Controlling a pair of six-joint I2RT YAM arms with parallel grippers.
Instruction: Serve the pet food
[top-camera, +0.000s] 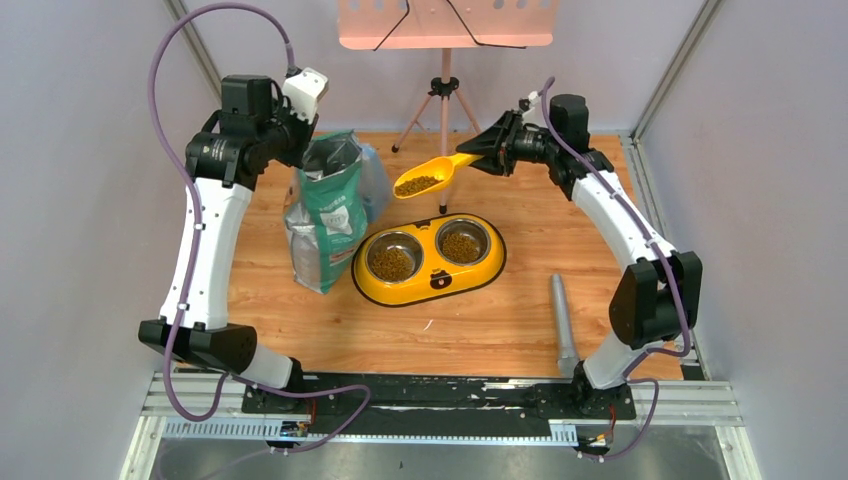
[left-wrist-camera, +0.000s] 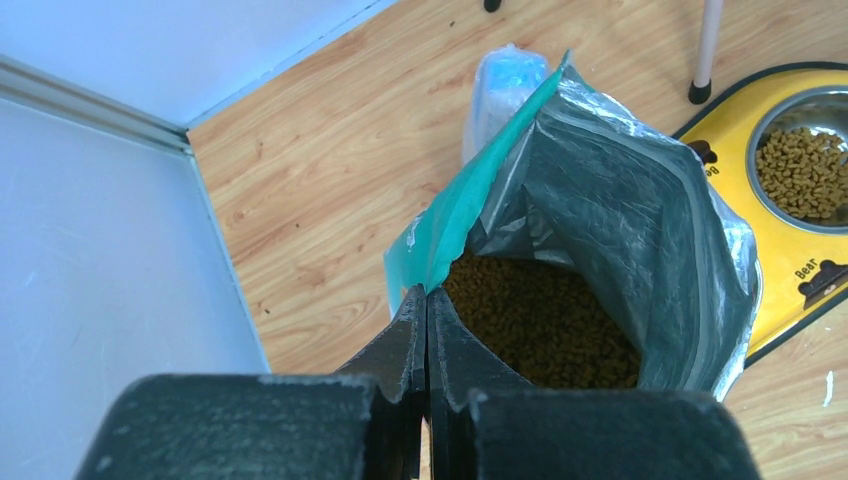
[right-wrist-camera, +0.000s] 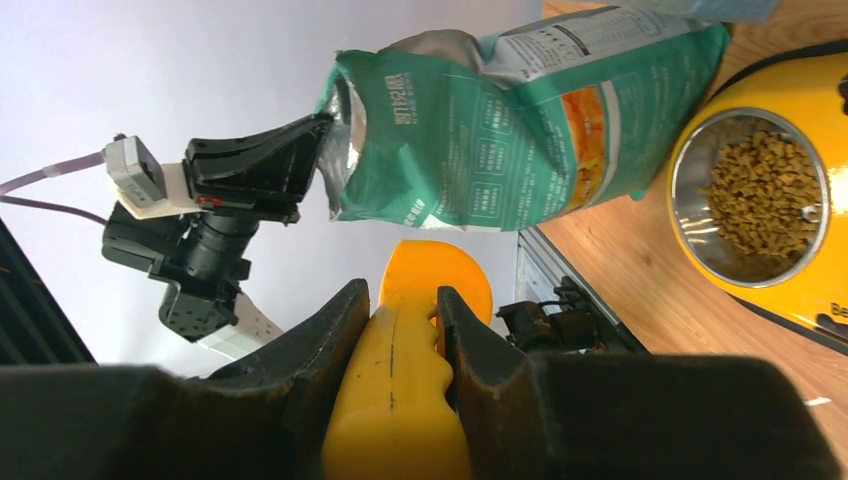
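The green-and-white bag (top-camera: 325, 210) stands open at the left of the wooden table. My left gripper (left-wrist-camera: 427, 292) is shut on its top edge, and brown pet food (left-wrist-camera: 540, 320) shows inside. An orange-yellow scoop (top-camera: 430, 178) hangs above and behind the yellow double-bowl feeder (top-camera: 428, 290), with my right gripper (right-wrist-camera: 400, 300) shut on its handle. The scoop is level and carries a heap of kibble (top-camera: 418, 184). More kibble lies in both steel bowls, the left one (top-camera: 391, 264) and the right one (top-camera: 460, 245).
A grey metal cylinder (top-camera: 563, 320) lies on the table right of the feeder, near the right arm's base. A tripod (top-camera: 443, 95) with an orange board (top-camera: 445, 25) stands at the back. Clear plastic (top-camera: 375, 180) sits behind the bag. Walls close in left and right.
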